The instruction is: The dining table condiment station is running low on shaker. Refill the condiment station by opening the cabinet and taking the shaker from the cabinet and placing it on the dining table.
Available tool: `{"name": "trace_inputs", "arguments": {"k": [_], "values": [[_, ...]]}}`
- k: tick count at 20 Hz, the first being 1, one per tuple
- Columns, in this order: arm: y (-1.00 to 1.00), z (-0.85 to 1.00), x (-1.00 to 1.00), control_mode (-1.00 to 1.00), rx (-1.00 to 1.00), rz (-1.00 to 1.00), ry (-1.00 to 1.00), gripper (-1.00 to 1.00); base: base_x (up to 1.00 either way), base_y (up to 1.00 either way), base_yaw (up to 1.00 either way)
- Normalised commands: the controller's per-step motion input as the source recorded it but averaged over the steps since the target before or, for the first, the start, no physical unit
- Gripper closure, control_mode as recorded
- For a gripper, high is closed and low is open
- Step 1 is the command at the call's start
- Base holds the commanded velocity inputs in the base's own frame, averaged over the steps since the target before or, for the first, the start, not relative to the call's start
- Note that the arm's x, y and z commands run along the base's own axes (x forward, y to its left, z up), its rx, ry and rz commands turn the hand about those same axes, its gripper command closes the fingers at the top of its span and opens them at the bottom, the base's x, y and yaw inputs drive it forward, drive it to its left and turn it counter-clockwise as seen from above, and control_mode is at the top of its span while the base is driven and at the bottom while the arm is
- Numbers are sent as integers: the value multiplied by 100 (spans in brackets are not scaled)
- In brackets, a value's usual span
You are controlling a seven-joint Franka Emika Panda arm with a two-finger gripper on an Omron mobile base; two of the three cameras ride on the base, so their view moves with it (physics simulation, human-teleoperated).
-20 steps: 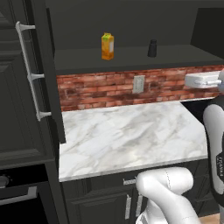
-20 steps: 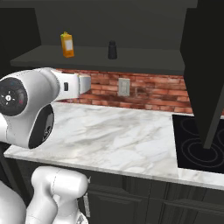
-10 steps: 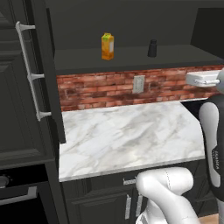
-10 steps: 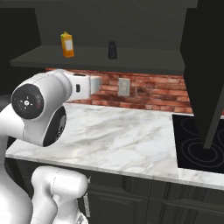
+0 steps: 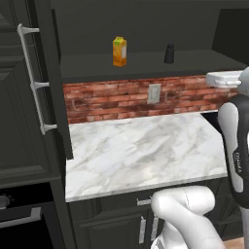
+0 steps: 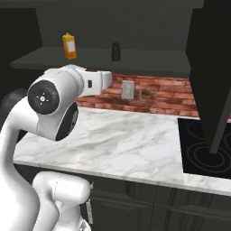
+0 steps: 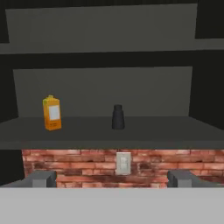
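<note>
The shaker [image 5: 169, 54] [image 6: 116, 51] [image 7: 117, 117] is a small black cylinder standing upright on the lowest shelf of the open cabinet [image 5: 146, 67] [image 6: 135, 61]. Both cabinet doors are swung wide, one at the left [image 5: 46, 87] and one at the right [image 6: 212, 67]. My gripper [image 7: 111, 179] is open and empty. It hangs over the counter, below shelf height and well short of the shaker, and faces it almost straight on. My white hand [image 5: 223, 78] [image 6: 101, 81] points at the brick wall. The dining table is out of view.
An orange-yellow carton [image 5: 119, 51] [image 6: 69, 46] [image 7: 52, 113] stands on the same shelf, left of the shaker. Under it run a red brick wall with an outlet [image 5: 154, 93], a marble counter [image 5: 141, 146] and a black cooktop [image 6: 205, 153] at the right.
The arm has swung so that the hand rose a little and shifted right toward the shaker's side of the shelf. The gripper stayed open. Shaker and carton have not moved.
</note>
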Motion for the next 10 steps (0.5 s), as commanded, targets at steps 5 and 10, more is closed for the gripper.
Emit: {"name": "trace_inputs", "arguments": {"k": [5, 10], "values": [[0, 20, 42, -100, 0, -4, 0, -100, 0, 0, 0], [2, 16, 58, -100, -3, -2, 0, -100, 0, 0, 0]]}}
